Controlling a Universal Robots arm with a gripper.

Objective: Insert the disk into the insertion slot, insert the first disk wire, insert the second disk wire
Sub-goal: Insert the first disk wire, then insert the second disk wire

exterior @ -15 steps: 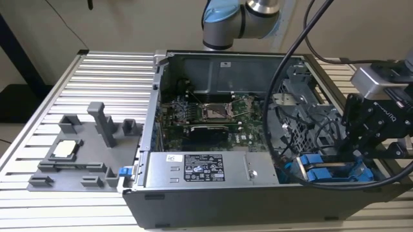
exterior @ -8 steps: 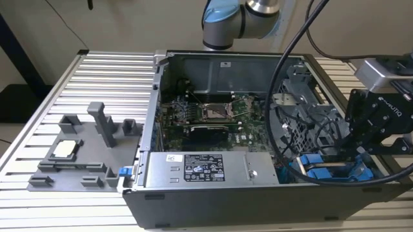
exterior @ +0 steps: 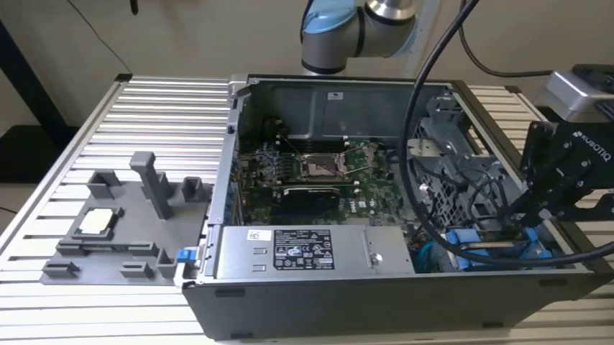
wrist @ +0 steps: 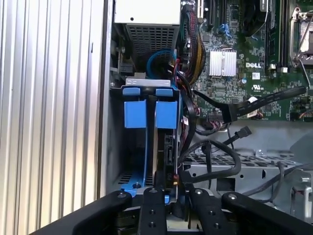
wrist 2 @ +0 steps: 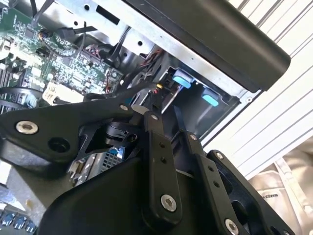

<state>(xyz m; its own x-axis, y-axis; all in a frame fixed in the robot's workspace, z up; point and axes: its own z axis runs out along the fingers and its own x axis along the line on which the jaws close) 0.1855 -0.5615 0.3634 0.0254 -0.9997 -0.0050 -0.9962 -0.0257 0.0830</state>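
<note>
At the exterior view's left, your desk (exterior: 144, 108) carries a grey fixture block (exterior: 125, 215), well apart from the work. Next comes the open computer case (exterior: 384, 302), with its power supply (exterior: 298, 251) near the front and the motherboard (exterior: 317, 169) behind it. Further right is the perforated drive cage (exterior: 451, 165), and your pincer (exterior: 535, 213) hangs over its lower corner, above two blue carriers (exterior: 479, 248). In the first wrist view the disk (wrist: 165, 147) stands on edge in the insertion slot (wrist: 116, 147). It is the carrier next to the cable bundle (wrist: 188, 54), with the other blue-tabbed carrier (wrist: 134, 113) just beside it. By the look of it, it sits well down in the bay. The relation that matters is that the disk lies straight ahead of your pincer (wrist: 173, 191), with its long axis running away from the pincer into the bay. The near end of the disk is right at the pincer's tip. The pincer is partly open. Black cables (wrist: 215, 147) loop loosely over the cage beside the disk.
</note>
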